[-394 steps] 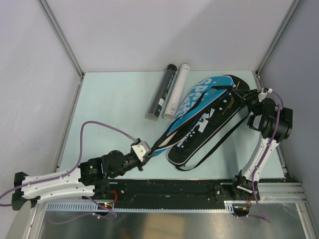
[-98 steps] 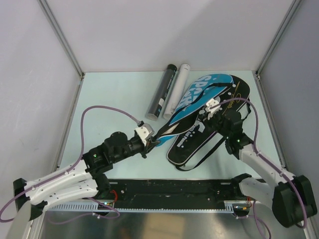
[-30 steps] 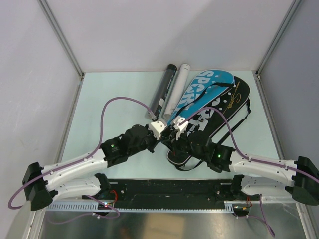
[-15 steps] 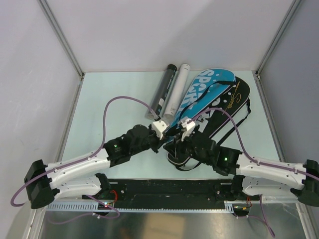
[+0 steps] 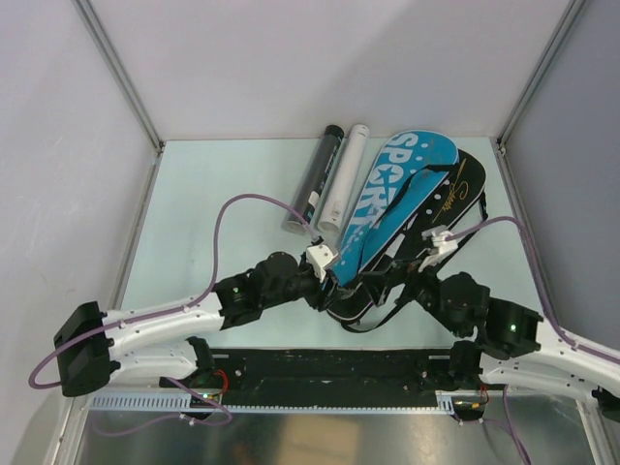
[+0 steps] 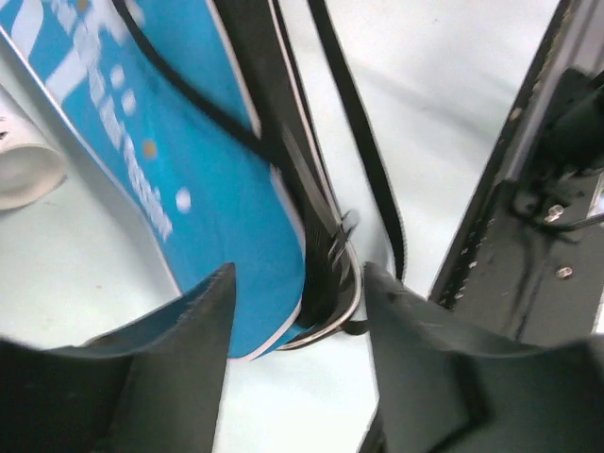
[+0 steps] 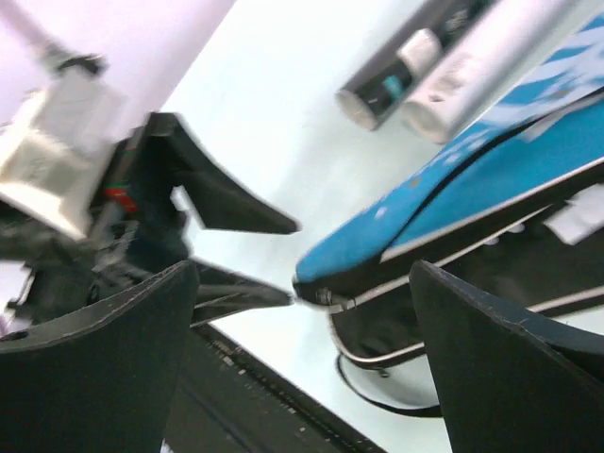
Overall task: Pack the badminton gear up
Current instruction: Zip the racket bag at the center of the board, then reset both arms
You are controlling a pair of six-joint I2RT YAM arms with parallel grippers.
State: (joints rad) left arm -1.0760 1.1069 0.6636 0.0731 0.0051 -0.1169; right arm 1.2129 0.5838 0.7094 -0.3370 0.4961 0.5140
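While both arms reach in from the near edge, the blue "SPORT" bag (image 5: pixel 397 184) lies diagonally on the bench (image 5: pixel 213 194). Its head points toward the far right corner and its narrow handle end sits near the middle of the near edge. It rests on top of a black bag (image 5: pixel 463 189) of the same racket shape, whose rim shows along its right side. A black strap (image 5: pixel 385 312) loops onto the bench beside the handle ends.

Black tube (image 5: pixel 315 179) and white tube (image 5: pixel 346 170) lie side by side with a narrow gap between them, toward the far edge, the white one just beside the blue bag's head.

Left gripper (image 6: pixel 300 283): jaws released, standing apart either side of the bags' handle ends, with the blue tip and the black bag's zipped edge in the gap. Cannot tell whether either finger touches.

Right gripper (image 7: pixel 302 283): jaws released and spread wide, nothing between them. It hangs over the black bag's near part, facing the handle ends and the left gripper.
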